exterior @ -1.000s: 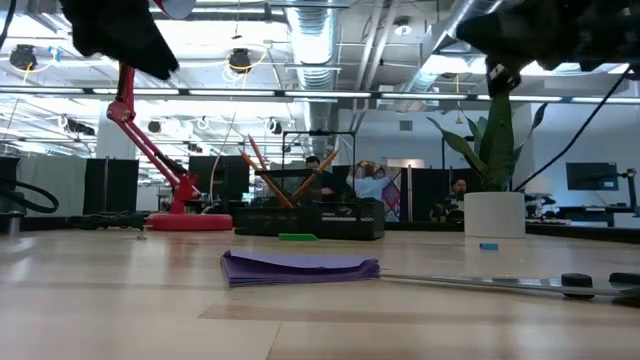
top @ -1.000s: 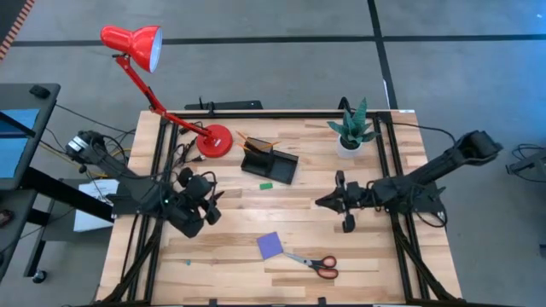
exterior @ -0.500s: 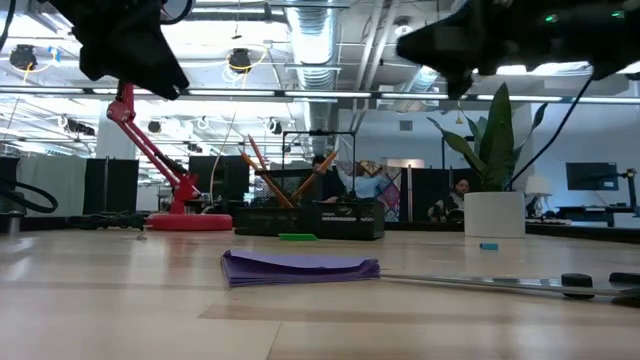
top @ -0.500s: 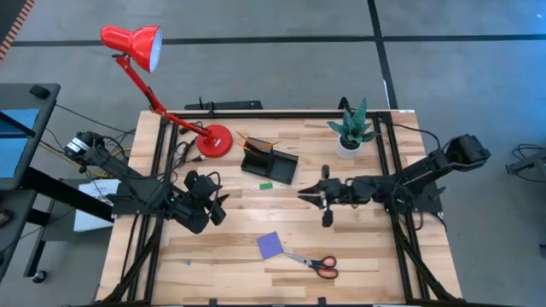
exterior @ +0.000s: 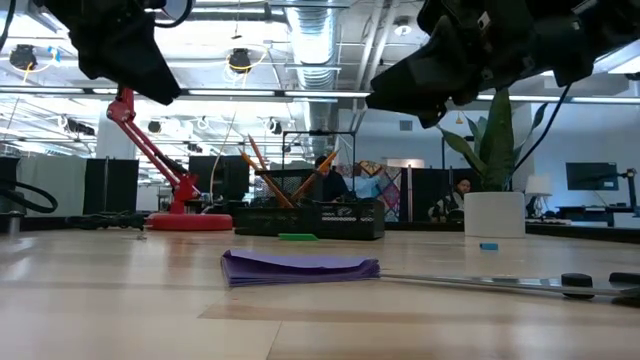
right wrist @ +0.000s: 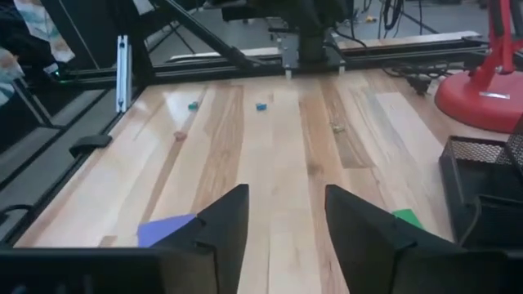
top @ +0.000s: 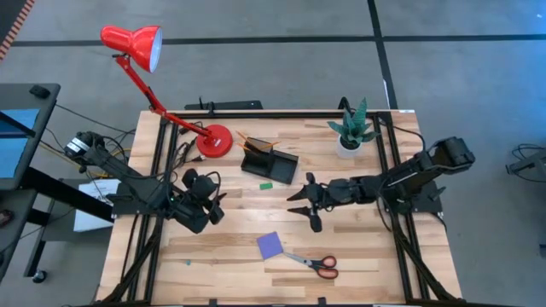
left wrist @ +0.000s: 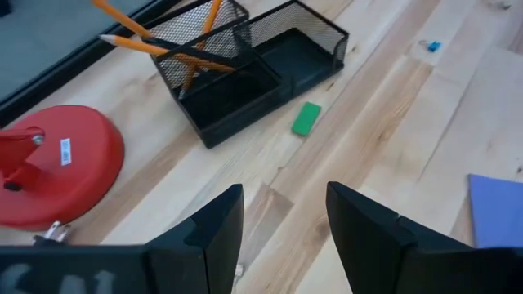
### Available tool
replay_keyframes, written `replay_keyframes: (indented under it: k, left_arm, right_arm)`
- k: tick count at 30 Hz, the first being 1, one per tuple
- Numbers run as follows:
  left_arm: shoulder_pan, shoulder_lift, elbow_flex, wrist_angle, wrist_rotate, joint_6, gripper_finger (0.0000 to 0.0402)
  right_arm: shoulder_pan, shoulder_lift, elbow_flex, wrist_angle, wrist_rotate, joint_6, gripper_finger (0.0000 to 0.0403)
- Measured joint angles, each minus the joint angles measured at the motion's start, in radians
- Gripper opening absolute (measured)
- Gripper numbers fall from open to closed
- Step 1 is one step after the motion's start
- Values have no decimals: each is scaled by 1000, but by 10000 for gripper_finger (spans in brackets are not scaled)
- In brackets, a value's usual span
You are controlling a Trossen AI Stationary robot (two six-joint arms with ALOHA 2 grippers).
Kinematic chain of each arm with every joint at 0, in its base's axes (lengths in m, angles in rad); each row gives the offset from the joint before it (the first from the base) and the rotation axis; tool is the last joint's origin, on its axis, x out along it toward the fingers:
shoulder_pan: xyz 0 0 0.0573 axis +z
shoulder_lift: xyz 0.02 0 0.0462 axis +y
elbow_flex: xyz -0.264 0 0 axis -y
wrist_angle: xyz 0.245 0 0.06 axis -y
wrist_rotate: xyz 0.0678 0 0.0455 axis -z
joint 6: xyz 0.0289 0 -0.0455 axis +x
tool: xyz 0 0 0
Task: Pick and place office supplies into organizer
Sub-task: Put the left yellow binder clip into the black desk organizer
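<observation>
While the right gripper (top: 300, 205) is held above the middle of the table (top: 375, 256) with its two fingers spread apart and nothing between them, the office supplies are seen scattered around it. The green eraser (top: 265, 182) lies just in front of the organizer (top: 275, 165), near the open fingers. The purple notepad (top: 270, 246) and the red-handled scissors (top: 317, 264) rest side by side nearer the front edge. Three orange pencils (top: 251, 141) are already lodged in the organizer's taller section, close to the red lamp base (top: 215, 140). The potted plant (top: 351, 130) stands well apart at the back.

The eraser is judged to be the likely target. For a clean pick, the fingers would best be lowered straight down astride the eraser, kept clear of the mesh wall just beside it, and closed only once both pads flank it; a small flat piece is easily pushed aside by a slanted approach.

The left gripper (top: 210, 207) is seen waiting over the table's left part, its jaws parted and empty.
</observation>
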Motion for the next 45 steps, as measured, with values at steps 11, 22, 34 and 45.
replay_keyframes:
  k: [11, 22, 34, 45]
  left_arm:
    - [0, 0, -201, -18, 26, -255, 169]
    - [-2, 0, -432, 388, 56, 6, 169]
    - [5, -1, -559, 554, 51, 44, 169]
    - [19, -1, -642, 750, 52, 158, 169]
  right_arm:
    - [0, 0, 0, -8, 0, 102, 154]
    - [0, 0, 0, -24, 0, 96, 141]
    - [0, 0, 0, -24, 0, 95, 136]
    - [0, 0, 0, -23, 0, 95, 133]
